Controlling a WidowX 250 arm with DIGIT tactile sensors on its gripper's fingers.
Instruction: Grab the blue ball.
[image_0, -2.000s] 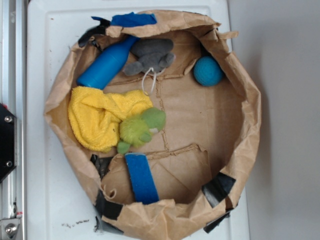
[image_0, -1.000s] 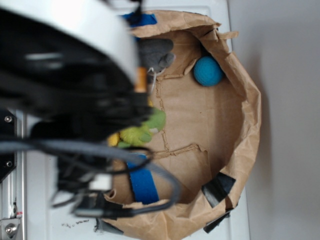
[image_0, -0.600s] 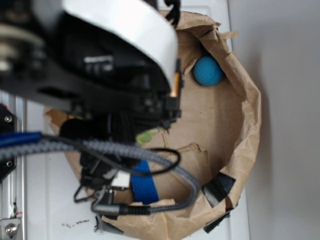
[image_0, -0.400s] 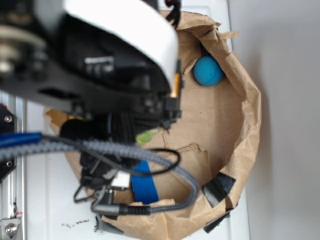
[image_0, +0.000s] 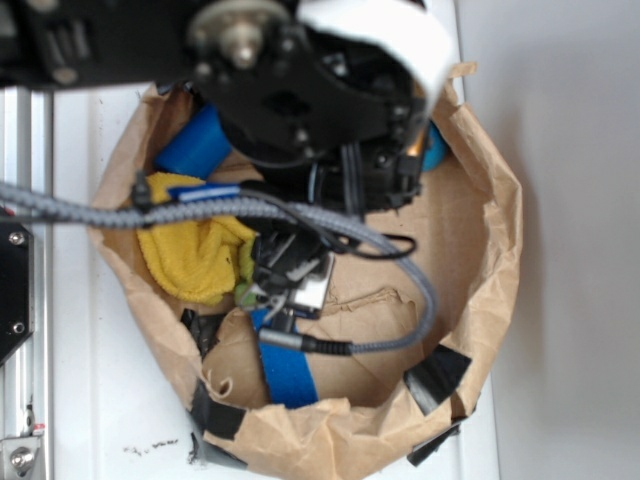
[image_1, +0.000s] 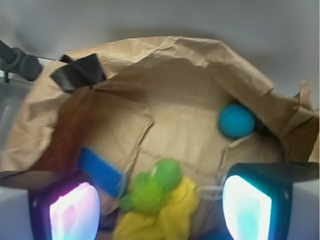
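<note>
White desk carries a shallow bowl-like paper bag patched with black tape, beside a pale grey wall on the right. Reaching in from the upper left of the exterior view, the arm hangs over the upper middle of the bag, its black body and grey cables covering much of the bag's floor. From the wrist view the end effector is released, its two fingers wide apart at the lower corners with nothing between them. Only a sliver of the blue ball shows in the exterior view, at the arm's right edge; the wrist view has it resting on the bag floor against the far right wall, well apart from both fingers. Nearer the end effector lie a green plush toy touching a yellow cloth, a flat blue strip, and a blue bottle partly hidden by the arm.
</note>
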